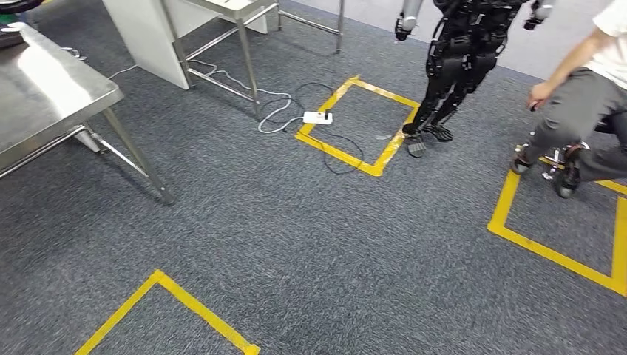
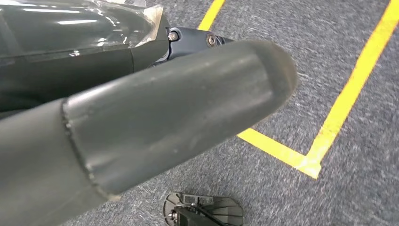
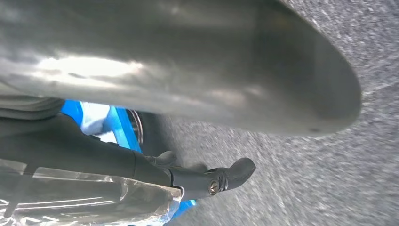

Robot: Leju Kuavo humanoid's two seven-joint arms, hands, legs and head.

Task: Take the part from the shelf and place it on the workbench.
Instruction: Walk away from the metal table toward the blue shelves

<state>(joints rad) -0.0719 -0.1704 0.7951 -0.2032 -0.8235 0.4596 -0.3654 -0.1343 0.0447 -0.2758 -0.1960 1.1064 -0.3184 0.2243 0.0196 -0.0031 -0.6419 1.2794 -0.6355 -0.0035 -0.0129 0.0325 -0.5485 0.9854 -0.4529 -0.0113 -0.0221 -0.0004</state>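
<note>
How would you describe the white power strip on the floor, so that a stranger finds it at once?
Find the yellow tape square beside the other robot's feet. The power strip lies on the grey carpet at its left edge. It is the one white block there, with cables running from it.

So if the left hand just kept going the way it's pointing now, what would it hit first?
Most likely the grey carpet floor. In the left wrist view the left hand hangs pointing down at it, near a yellow tape line, with nothing visible in between, though depth is hard to judge.
</note>
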